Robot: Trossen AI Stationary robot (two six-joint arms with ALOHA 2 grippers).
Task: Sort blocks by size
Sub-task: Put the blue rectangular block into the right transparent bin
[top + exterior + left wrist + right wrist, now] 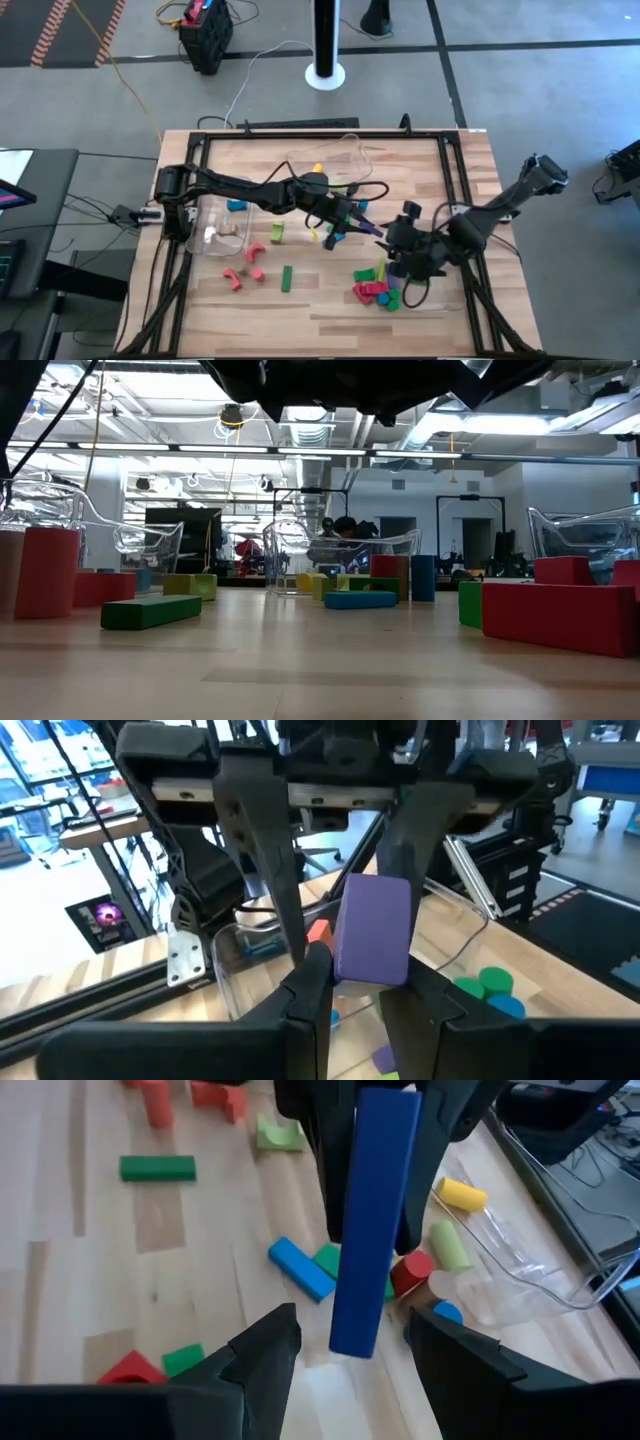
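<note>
- The left gripper (355, 990) is clamped on a purple block (373, 928), holding it up over the middle of the table (330, 310).
- The right gripper (345, 1345) is part open around a long blue bar (370, 1220), which stands upright between its fingers, above the right-centre of the table.
- Below that bar, the right wrist view shows a short blue block (300, 1267), a red cylinder (412, 1270), a yellow cylinder (460, 1194) and a pale green cylinder (450, 1245) lying close together.
- A heap of red, green, blue and purple blocks (378, 290) sits at the near right of the table.
- At the near left lie two red arches (243, 272), a green bar (287, 278) and a light green block (276, 232), apart from one another.
- A clear bin (222, 225) rests on the left side of the table, another clear bin (335, 160) toward the far side.
- The left arm reaches in from the left edge, the right arm from the right.
</note>
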